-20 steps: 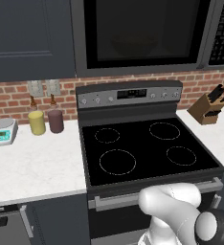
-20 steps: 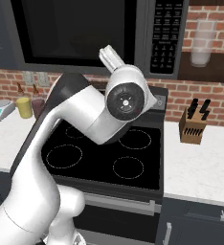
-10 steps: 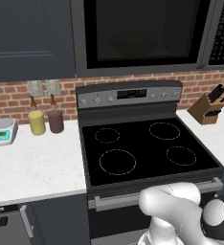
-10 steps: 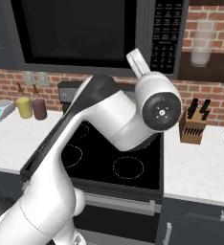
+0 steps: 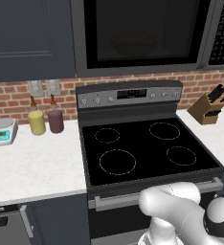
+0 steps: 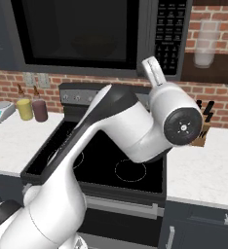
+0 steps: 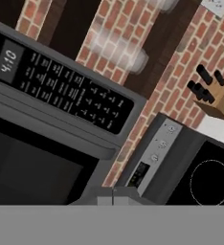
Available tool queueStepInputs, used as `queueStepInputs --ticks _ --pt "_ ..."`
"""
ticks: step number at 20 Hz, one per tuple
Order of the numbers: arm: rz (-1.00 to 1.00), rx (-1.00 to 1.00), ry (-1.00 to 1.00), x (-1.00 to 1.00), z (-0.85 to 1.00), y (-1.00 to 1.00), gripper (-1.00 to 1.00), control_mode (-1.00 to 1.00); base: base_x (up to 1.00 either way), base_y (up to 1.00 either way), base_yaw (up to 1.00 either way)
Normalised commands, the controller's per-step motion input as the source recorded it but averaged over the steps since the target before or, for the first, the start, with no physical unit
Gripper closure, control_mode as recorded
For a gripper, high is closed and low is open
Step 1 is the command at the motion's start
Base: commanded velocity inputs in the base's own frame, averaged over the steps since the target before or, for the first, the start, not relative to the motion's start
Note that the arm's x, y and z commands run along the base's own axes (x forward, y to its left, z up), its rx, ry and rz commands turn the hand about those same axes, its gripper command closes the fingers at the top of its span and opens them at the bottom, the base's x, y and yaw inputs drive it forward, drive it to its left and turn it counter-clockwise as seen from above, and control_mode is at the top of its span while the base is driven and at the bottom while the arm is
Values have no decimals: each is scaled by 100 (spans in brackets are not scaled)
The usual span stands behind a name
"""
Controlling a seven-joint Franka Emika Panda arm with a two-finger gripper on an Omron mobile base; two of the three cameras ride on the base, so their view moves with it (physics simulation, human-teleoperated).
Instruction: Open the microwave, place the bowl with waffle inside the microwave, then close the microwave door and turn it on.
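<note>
From the left base view, you see the microwave (image 5: 147,36) mounted above the stove (image 5: 147,148), its microwave door (image 5: 142,33) shut flat against the body. Through the dark window a faint rounded shape sits inside, too dim for you to identify. On the white bench (image 5: 32,167) left of the stove stand a yellow jar (image 5: 37,122) and a maroon jar (image 5: 55,120) side by side, with a small scale (image 5: 2,131) further left. A knife block (image 5: 207,108) sits on the bench right of the stove.

From the right base view, the arm rises from the lower left and bends across the stove (image 6: 135,170), its wrist lifted in front of the microwave's lower right corner, just below the keypad strip (image 6: 170,34). The same two jars stand at the far left.

From the hand view, rolled sideways, you look at the keypad strip (image 7: 61,86) with its lit display, the door window (image 7: 28,167) beside it, and the stove's control panel (image 7: 154,155). The gripper (image 7: 112,201) shows as two tips pressed together at the bottom edge, closed on nothing.
</note>
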Motion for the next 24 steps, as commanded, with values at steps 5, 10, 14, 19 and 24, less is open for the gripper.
queueStepInputs --ticks 5,10,14,19,24 --pt "0 10 0 2 -1 0 100 -100 0 0 0" --pt "0 9 0 15 0 0 100 -100 0 0 0" --pt "0 6 0 31 0 6 100 -100 0 0 0" --pt "0 3 0 44 0 10 100 -100 0 0 0" --pt "0 5 0 38 0 0 100 -100 0 0 0"
